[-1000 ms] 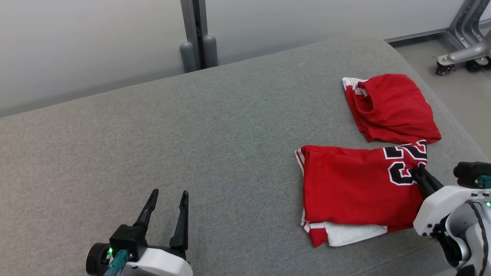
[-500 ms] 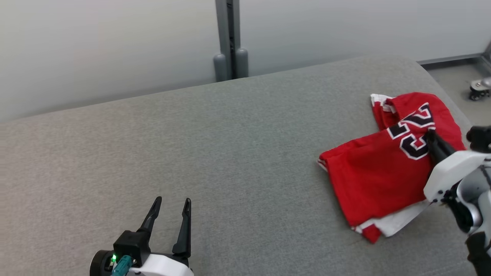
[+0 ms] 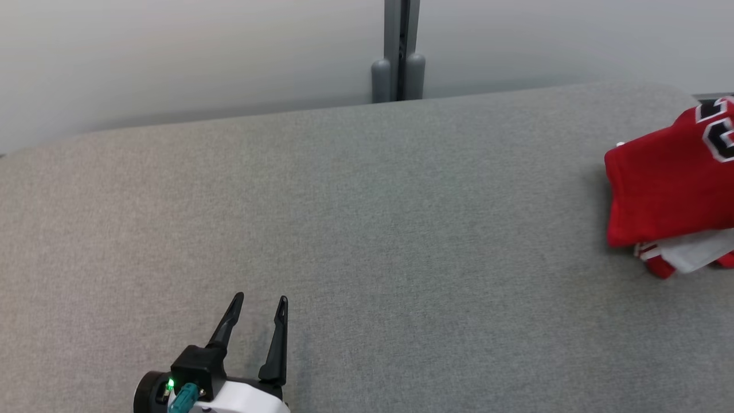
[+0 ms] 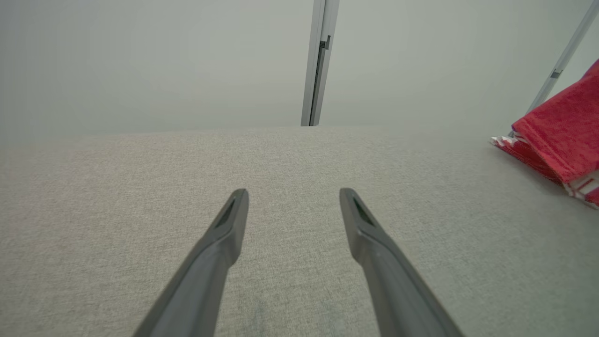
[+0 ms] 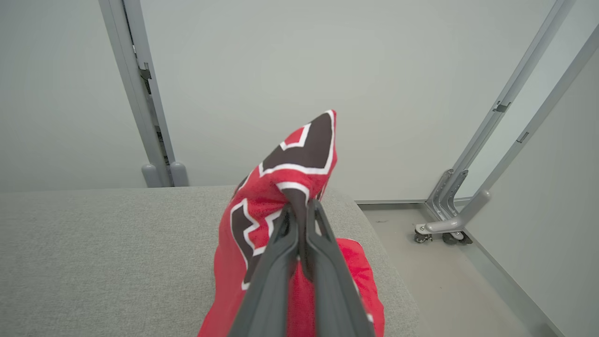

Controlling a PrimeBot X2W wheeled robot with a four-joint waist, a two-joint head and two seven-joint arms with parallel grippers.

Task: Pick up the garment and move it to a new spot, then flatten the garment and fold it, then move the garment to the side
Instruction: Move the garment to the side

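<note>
our right gripper [image 5: 302,207] is clamped on the red jersey [image 5: 269,187], holding a numbered corner up past its fingertips; the rest hangs below onto the grey cushion [image 5: 93,252]. our left gripper [image 3: 260,298] sits low, fingers spread wide, with the jersey well off to its right.
</note>
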